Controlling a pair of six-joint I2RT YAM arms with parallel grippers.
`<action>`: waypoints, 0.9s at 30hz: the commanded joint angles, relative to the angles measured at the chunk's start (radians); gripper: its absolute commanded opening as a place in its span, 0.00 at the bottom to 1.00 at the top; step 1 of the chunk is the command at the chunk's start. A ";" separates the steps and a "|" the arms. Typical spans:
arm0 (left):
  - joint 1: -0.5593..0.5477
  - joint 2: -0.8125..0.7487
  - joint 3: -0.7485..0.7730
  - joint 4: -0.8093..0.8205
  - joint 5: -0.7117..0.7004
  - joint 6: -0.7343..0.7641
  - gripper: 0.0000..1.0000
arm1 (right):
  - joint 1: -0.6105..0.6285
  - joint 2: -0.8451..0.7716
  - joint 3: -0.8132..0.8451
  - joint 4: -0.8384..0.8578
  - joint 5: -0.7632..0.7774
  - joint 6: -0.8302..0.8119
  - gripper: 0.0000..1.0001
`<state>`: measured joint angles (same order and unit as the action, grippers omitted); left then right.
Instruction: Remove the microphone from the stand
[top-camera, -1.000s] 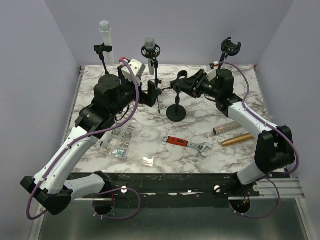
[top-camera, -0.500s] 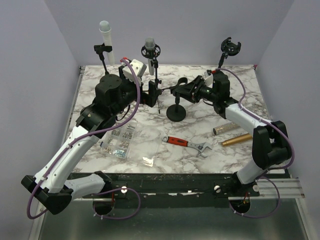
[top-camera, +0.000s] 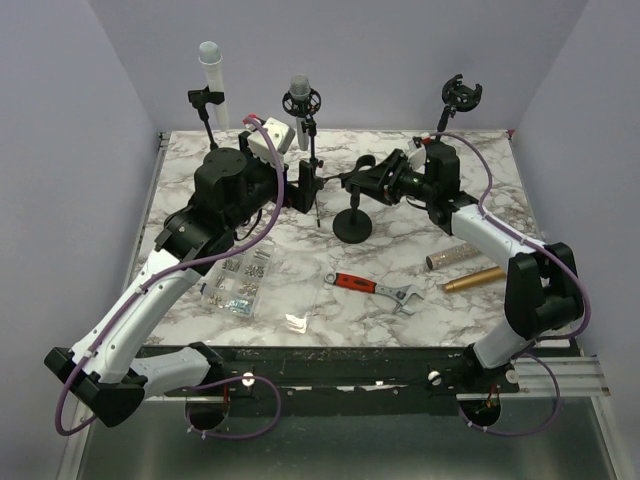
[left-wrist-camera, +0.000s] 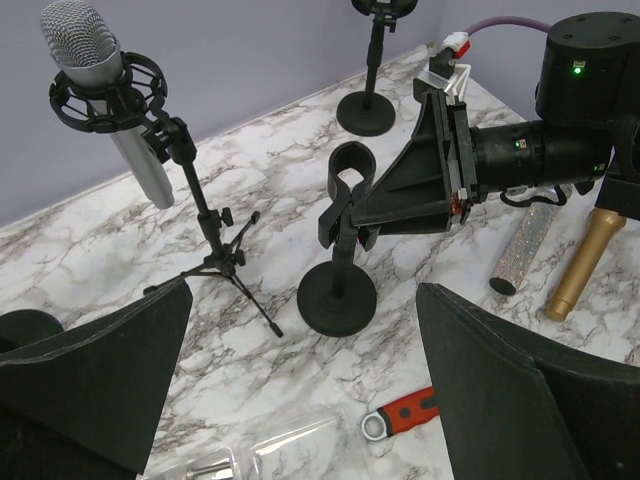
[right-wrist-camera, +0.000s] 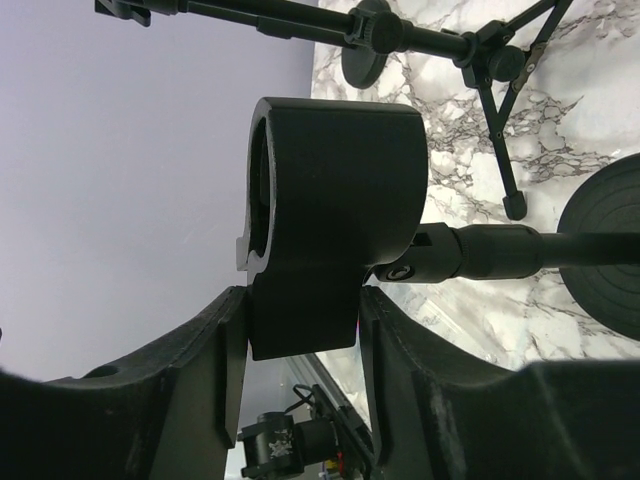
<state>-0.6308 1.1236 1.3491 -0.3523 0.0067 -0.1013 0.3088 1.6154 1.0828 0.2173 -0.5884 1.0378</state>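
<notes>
**A:** Where is the mic (left-wrist-camera: 80, 35)?

**B:** It sits in the shock mount (left-wrist-camera: 100, 105) on the tripod (left-wrist-camera: 200, 210), far back on the surface (top-camera: 400, 262). Neither arm touches it.

**A:** And the jaws?

**B:** The left jaws gape wide with nothing in them, near the tripod. The right jaws pinch the empty clip (right-wrist-camera: 330, 200) of the round-base stand (left-wrist-camera: 337, 305), just beside the tripod.

**A:** What could go wrong?

**B:** That looks like the wrong stand. A tug on the clip could tip its base into the tripod's legs and topple the mic. The tripod also looks light, so unless it is steadied it may lift with the mic.
</notes>
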 joint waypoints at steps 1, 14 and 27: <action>-0.007 0.004 -0.010 0.021 -0.022 0.004 0.99 | 0.006 0.032 -0.014 -0.159 0.056 -0.064 0.46; -0.012 -0.009 -0.011 0.021 -0.028 0.007 0.99 | -0.008 0.113 0.136 -0.107 0.164 -0.082 0.01; -0.020 -0.021 -0.012 0.022 -0.037 0.014 0.99 | -0.142 0.366 0.406 0.026 0.172 -0.020 0.01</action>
<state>-0.6430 1.1206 1.3449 -0.3515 -0.0097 -0.0975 0.1997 1.8767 1.4132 0.2134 -0.4763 1.0321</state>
